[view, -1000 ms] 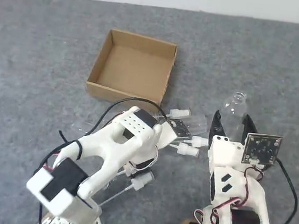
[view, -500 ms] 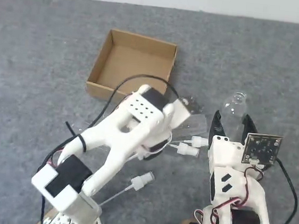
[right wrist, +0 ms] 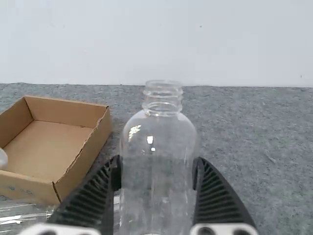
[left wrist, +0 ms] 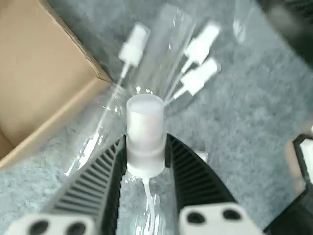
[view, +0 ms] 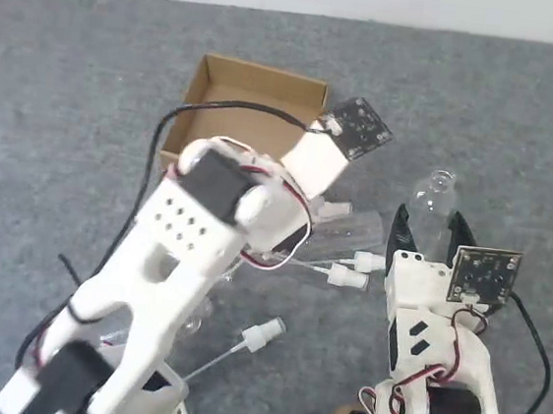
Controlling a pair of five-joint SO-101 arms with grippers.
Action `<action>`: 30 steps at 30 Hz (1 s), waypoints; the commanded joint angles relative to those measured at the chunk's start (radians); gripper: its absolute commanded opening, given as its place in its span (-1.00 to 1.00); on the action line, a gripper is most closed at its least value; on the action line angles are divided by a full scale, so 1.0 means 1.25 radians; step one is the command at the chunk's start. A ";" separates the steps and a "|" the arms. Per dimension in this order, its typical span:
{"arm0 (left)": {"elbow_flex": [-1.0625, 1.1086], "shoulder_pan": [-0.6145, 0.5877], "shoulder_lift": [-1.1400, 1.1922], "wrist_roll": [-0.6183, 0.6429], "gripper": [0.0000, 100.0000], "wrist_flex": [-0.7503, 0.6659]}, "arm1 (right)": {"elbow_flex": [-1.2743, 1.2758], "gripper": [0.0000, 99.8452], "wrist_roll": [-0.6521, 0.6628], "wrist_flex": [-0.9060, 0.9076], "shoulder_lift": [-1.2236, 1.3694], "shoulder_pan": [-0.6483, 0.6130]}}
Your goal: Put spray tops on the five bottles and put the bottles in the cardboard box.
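Your right pincer (right wrist: 156, 171) grips the clear bottle (right wrist: 156, 147), upright, mouth up, at 4 o'clock from the cardboard box (view: 266, 70). Your left pincer (left wrist: 145, 144) squeezes a white spray top (left wrist: 145, 125), thin tube toward the wrist.

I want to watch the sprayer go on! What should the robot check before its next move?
1. Left tool grips the spray top: ok.
2. Right tool holds the bottle upright: ok.
3. Bottle neck is open, no top on it: ok.
4. Spray top is above the bottle neck: not ok, it is off to the side, nearer the cardboard box.
5. Spray top's tube is straight: cannot tell.
6. Cardboard box has room: ok.
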 commanded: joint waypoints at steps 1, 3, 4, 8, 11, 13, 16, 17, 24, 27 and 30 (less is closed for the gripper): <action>-0.060 -0.005 -0.097 0.045 -0.97 -0.012 | 0.014 -0.89 -0.001 -0.036 -0.015 0.007; -0.062 -0.005 -0.124 0.069 -0.97 -0.032 | 0.036 -0.89 -0.001 -0.072 -0.015 0.007; -0.062 -0.005 -0.140 0.077 -0.97 -0.044 | 0.048 -0.89 -0.001 -0.088 -0.015 0.007; -0.058 -0.005 -0.201 0.079 -0.97 -0.080 | 0.071 -0.89 -0.001 -0.120 -0.015 0.007; -0.058 -0.005 -0.236 0.079 -0.97 -0.087 | 0.072 -0.88 -0.001 -0.120 -0.015 -0.010; -0.058 -0.005 -0.252 0.079 -0.97 -0.099 | 0.075 -0.88 -0.001 -0.118 -0.015 -0.039; -0.056 -0.005 -0.261 0.079 -0.97 -0.104 | 0.075 -0.88 -0.001 -0.114 -0.015 -0.071; -0.056 -0.005 -0.265 0.080 -0.98 -0.106 | 0.075 -0.88 -0.001 -0.114 -0.015 -0.074; -0.056 -0.079 -0.338 0.160 -0.98 -0.174 | 0.087 -0.88 -0.001 -0.120 -0.015 -0.079; -0.056 -0.091 -0.368 0.164 -0.98 -0.174 | 0.088 -0.88 -0.001 -0.117 -0.015 -0.115; -0.053 -0.091 -0.396 0.167 -0.98 -0.191 | 0.092 -0.88 -0.001 -0.112 -0.015 -0.159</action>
